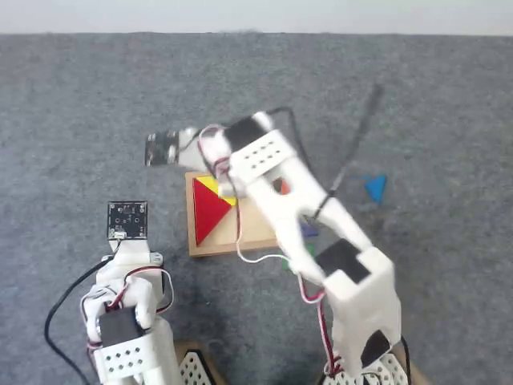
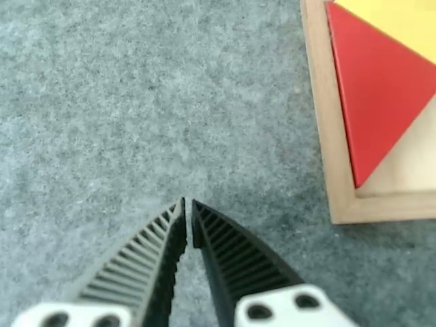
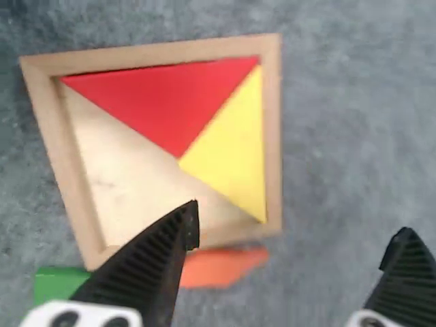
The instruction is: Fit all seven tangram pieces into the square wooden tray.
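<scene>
My right arm (image 1: 304, 208) lies across most of the tray (image 1: 212, 245) in the high view, so about half of the tray floor is hidden there. An orange piece (image 1: 280, 186), a green piece (image 1: 300, 253) and a bluish sliver (image 1: 309, 230) show as scraps at the arm's edges, and I cannot tell the sliver's shape. In the right wrist view one finger cuts off the green piece (image 3: 58, 283) and part of the tray's rim. The left wrist view cuts off the tray at one corner.

The tray is a square of pale wood with a raised rim and lies on coarse grey carpet (image 1: 80, 120). Inside it a red triangle (image 3: 163, 102) and a yellow triangle (image 3: 235, 157) lie flat, meeting along one edge, each with its long side against the rim. The rest of the floor is bare wood. The orange piece (image 3: 221, 266) is flat and slanted like a parallelogram. It lies on the carpet just outside the rim, with the green piece near it. A small blue triangle (image 1: 375, 187) lies on the carpet well apart from the tray.

My right gripper (image 3: 298, 219) hangs above the tray's edge, spread wide and holding nothing. My left gripper (image 2: 187, 204) is over bare carpet beside the tray, its ribbed black fingers (image 2: 225, 259) pressed together at the tips and empty.
</scene>
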`<act>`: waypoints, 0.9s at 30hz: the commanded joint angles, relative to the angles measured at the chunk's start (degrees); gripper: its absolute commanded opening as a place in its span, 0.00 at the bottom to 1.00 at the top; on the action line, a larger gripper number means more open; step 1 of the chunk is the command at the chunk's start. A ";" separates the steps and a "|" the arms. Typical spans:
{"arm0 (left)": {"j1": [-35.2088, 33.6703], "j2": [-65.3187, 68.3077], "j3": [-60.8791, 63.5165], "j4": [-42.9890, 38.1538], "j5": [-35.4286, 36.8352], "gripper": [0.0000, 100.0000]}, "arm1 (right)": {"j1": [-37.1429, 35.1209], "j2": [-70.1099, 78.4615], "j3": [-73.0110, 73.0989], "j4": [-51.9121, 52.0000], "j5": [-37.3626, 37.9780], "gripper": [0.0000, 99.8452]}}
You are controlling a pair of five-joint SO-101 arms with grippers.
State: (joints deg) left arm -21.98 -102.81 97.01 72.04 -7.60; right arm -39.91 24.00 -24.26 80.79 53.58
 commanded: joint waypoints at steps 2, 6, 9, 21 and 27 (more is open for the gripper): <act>-0.18 -1.05 -0.48 0.26 -0.53 0.02 | 6.73 -12.09 -5.89 5.67 -11.69 0.39; -0.18 -1.05 -0.48 0.26 -0.53 0.02 | 10.59 -12.70 -4.75 7.52 -19.78 0.24; -0.18 -1.05 -0.48 0.26 -0.53 0.02 | 11.21 -9.36 -2.02 7.52 -24.18 0.11; -0.18 -1.05 -0.48 0.26 -0.53 0.02 | 13.49 6.02 0.35 0.92 -53.98 0.08; -0.18 -1.05 -0.48 0.26 -0.53 0.02 | 14.90 9.98 1.41 1.36 -58.29 0.08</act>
State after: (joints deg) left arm -21.98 -102.81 97.01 72.04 -7.60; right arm -25.85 33.49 -23.38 82.90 -2.07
